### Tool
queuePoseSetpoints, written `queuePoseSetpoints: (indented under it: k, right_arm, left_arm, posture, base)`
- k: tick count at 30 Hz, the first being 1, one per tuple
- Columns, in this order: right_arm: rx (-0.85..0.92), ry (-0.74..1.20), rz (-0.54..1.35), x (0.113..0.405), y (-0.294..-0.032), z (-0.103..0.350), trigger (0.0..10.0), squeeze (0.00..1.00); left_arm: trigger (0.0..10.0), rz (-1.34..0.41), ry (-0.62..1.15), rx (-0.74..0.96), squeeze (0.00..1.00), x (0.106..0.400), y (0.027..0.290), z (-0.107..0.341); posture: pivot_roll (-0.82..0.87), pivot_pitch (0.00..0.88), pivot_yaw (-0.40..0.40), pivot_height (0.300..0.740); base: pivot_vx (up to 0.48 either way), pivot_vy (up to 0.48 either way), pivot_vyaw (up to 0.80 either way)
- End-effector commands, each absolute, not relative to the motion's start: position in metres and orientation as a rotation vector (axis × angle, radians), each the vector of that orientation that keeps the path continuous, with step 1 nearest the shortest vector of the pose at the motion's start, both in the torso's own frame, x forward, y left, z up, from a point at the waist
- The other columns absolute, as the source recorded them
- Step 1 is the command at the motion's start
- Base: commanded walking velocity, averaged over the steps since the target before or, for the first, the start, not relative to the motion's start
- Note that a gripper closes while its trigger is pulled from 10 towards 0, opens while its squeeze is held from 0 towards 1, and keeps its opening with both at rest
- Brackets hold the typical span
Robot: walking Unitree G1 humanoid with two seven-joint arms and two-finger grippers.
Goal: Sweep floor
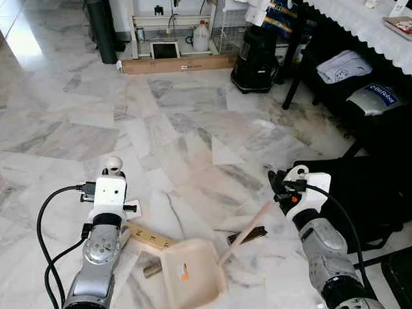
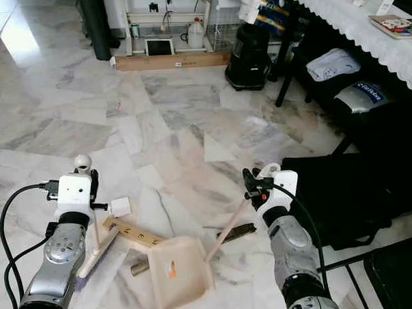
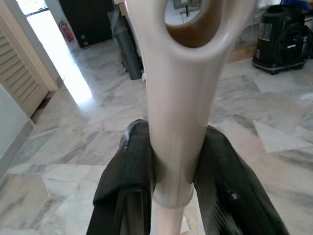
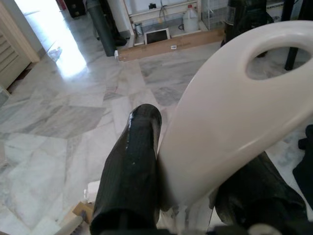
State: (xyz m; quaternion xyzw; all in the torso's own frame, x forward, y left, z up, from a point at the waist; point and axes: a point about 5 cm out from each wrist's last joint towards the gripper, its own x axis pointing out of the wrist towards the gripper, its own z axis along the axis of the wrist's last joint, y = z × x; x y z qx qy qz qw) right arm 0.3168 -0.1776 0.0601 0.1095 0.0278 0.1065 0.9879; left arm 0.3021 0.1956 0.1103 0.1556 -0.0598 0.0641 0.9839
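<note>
Left end effector [image 3: 171,181] clamped on hand broom handle [image 3: 178,122] | right end effector [image 4: 195,186] clamped on dustpan handle [image 4: 234,112] | cream dustpan [image 1: 191,275] on marble floor [image 1: 177,128] between both arms, beside wooden block [image 2: 133,232]

Wide open marble floor [image 1: 122,117] ahead and to the far left. Near centre crowded: cream dustpan [image 1: 191,275] lying low, with a wooden block [image 1: 149,237], a small metal cylinder [image 1: 153,270], a dark flat piece [image 1: 247,235] and a white scrap [image 2: 121,207] scattered just beside it. Right side blocked by a black bag [image 1: 368,192] and a dark table [image 1: 364,24] with lace cloth. Far edge closed off by a long cardboard box [image 1: 178,63], a black vacuum cleaner [image 1: 255,56] and a dark rolled-up mat. Free passage between dustpan and far box.
</note>
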Motion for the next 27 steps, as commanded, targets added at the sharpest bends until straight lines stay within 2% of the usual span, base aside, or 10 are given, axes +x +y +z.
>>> queuePoseSetpoints:
  k: [1, 27]
  right_arm:
    - [0.219, 0.047, 0.189, 0.316, -0.184, 0.061, 10.0, 0.0]
    - [0.144, 0.111, 0.084, 0.307, -0.198, 0.046, 10.0, 0.0]
  left_arm:
    - [10.0, 0.128, -0.157, 0.334, 0.0, 0.303, 0.195, 0.117]
    - [10.0, 0.131, -0.149, 0.342, 0.0, 0.298, 0.197, 0.116]
  posture:
    - [0.08, 0.109, -0.108, 0.74]
    - [0.09, 0.15, -0.106, 0.74]
  base:
    - [0.0, 0.0, 0.0]
    - [0.0, 0.0, 0.0]
